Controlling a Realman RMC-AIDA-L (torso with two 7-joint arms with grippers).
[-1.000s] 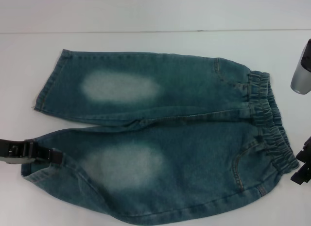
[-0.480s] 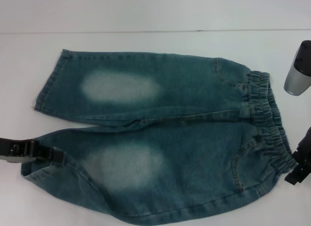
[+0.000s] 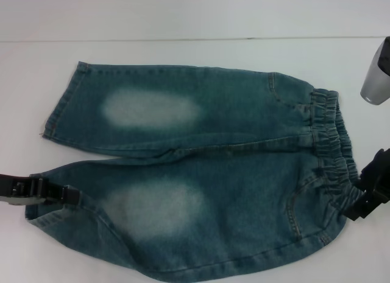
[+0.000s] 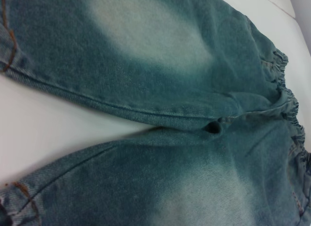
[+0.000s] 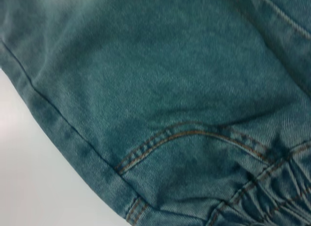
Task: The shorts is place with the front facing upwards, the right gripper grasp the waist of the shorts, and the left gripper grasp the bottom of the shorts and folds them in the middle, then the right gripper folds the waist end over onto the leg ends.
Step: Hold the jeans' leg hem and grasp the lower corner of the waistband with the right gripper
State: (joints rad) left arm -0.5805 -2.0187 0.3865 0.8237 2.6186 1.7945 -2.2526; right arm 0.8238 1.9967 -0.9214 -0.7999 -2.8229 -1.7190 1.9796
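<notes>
Shorts: the shorts [image 3: 201,173] lie flat on the white tabletop [image 3: 183,18], front up, legs toward its left edge, waist toward its right.
Left gripper: the left gripper [image 3: 68,195] is at the near leg's hem — jaws appear closed on it.
Right gripper: the right gripper [image 3: 359,205] is at the waistband's near end — jaws' state cannot be told.

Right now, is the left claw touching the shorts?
Touching. The head view shows the left gripper lying over the hem of the shorts.
</notes>
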